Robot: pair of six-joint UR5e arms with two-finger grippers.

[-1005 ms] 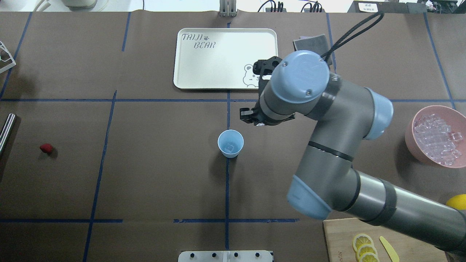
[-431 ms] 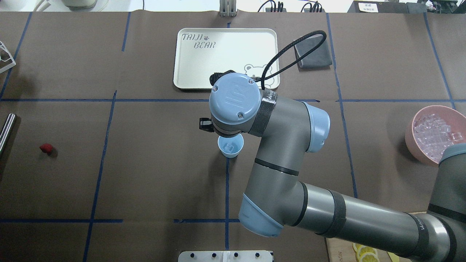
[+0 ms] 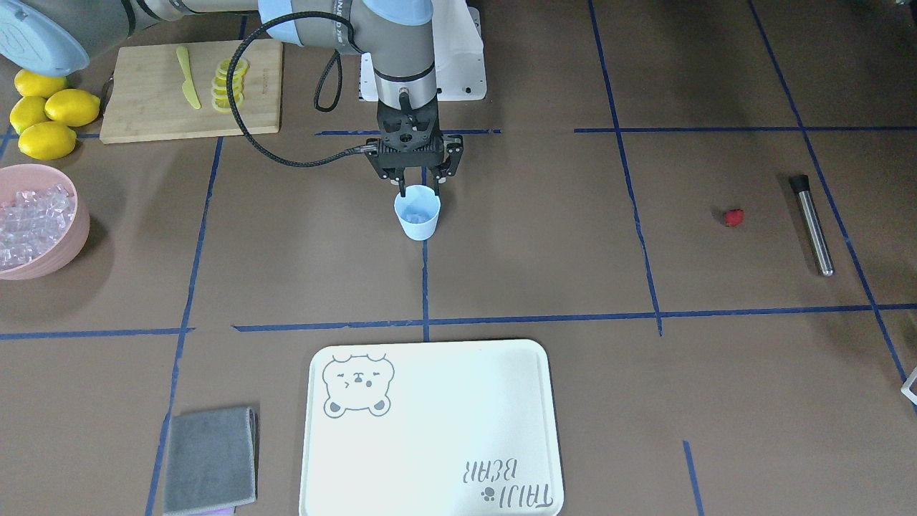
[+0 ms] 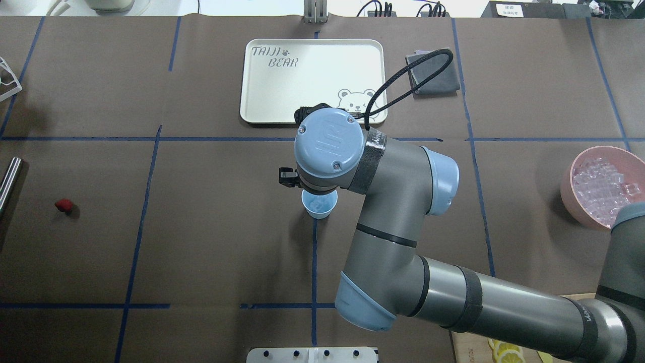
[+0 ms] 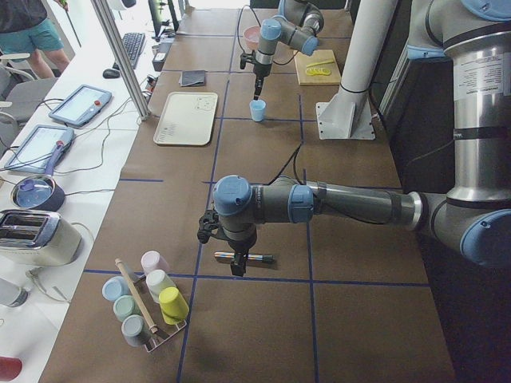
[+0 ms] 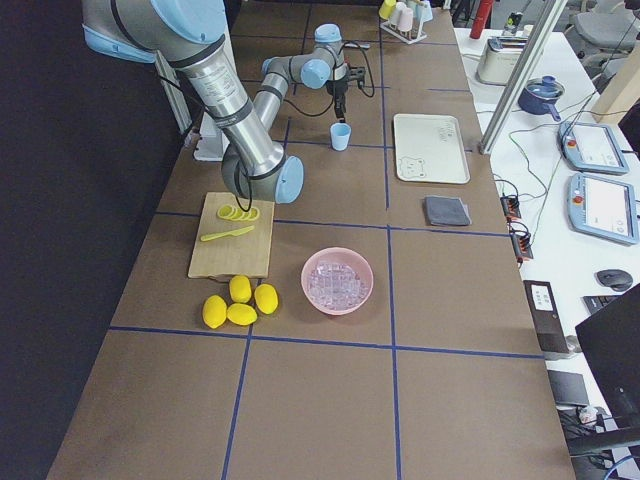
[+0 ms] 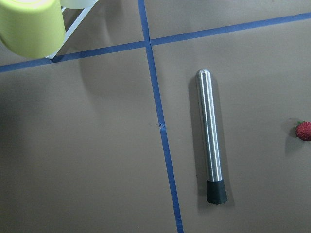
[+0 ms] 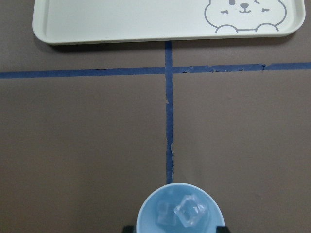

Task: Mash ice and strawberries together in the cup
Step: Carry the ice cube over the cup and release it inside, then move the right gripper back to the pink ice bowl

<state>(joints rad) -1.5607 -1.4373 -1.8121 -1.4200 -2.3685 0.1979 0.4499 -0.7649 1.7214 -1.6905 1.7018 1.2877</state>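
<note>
cup [image 8: 147,217] cut at 6 o'clock edge | right pincer [image 3: 420,191] hidden under wrist overhead | left pincer [image 5: 235,270] too small

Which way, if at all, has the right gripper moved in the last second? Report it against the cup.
Yes. In the overhead view the right gripper has swung left, from the right of the light blue cup to directly over it.

cup [image 3: 418,226]: smooth matt plastic | ice [image 8: 190,211]: clear, glassy | rod [image 7: 209,131]: brushed metal | tabletop [image 4: 216,227]: matt brown
</note>
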